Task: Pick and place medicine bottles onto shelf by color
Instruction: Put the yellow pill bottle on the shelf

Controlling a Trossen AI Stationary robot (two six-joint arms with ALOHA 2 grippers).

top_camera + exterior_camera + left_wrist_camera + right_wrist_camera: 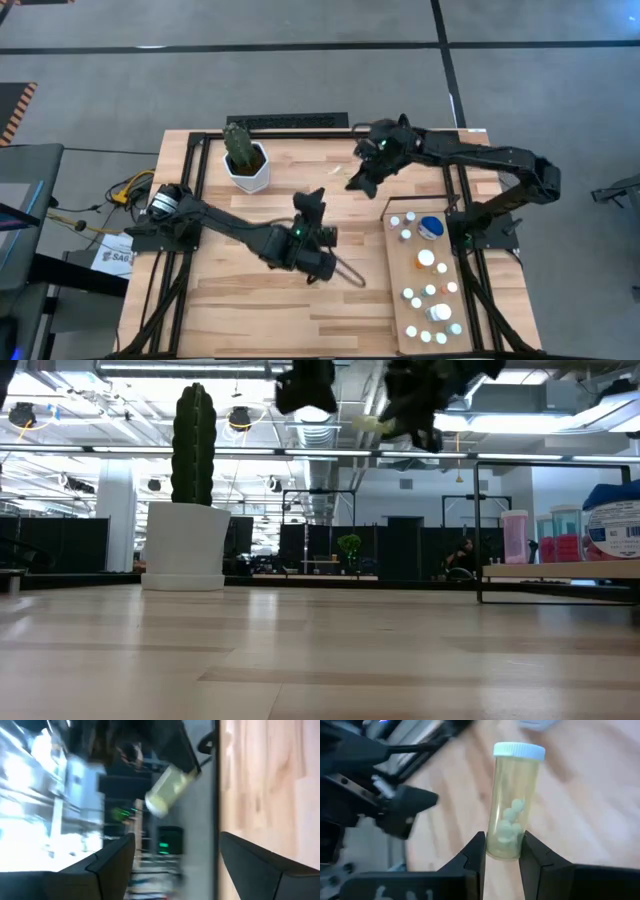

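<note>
Right gripper [502,851] is clamped on the base of a yellow-green medicine bottle [514,802] with a white cap, holding it in the air above the far middle of the worktop [250,310]. Left gripper [312,198] hangs wide open and empty just left of it, while the shelf [400,270] with the other bottles lies at right.
</note>
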